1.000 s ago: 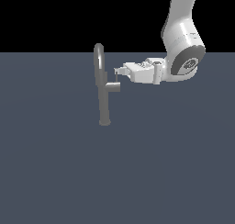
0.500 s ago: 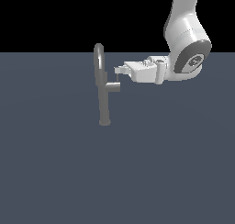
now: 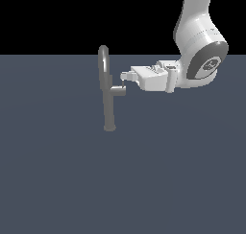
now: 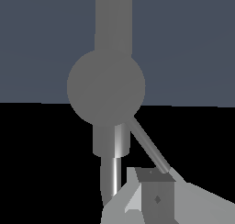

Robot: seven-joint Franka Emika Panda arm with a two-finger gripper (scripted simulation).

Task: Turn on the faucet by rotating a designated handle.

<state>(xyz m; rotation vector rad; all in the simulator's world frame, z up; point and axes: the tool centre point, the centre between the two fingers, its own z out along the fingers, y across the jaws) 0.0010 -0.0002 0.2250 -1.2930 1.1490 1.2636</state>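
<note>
- The handle (image 3: 116, 89) is seen as a short stub projecting sideways from the column of the faucet (image 3: 108, 94), about midway up, towards the exterior view's right; its long axis is roughly level.
- At the stub's outer end a thin lever pin (image 4: 148, 146) is carried; in the wrist view it runs obliquely from the round end face of the handle (image 4: 106, 86) to the fingertip.
- The gripper (image 3: 126, 77) is placed at the free end of the handle, on the exterior view's right of the faucet, the hand lying nearly level and pointed at the column.
- One fingertip (image 4: 153, 193) is shown touching, or just short of, the pin's end; the contact cannot be settled from these views.
- How far the jaws stand apart cannot be told; nothing is seen clamped between them.
- The coming turn is judged to depend on the fingertip bearing sideways on the pin, about the stub's axis.
</note>
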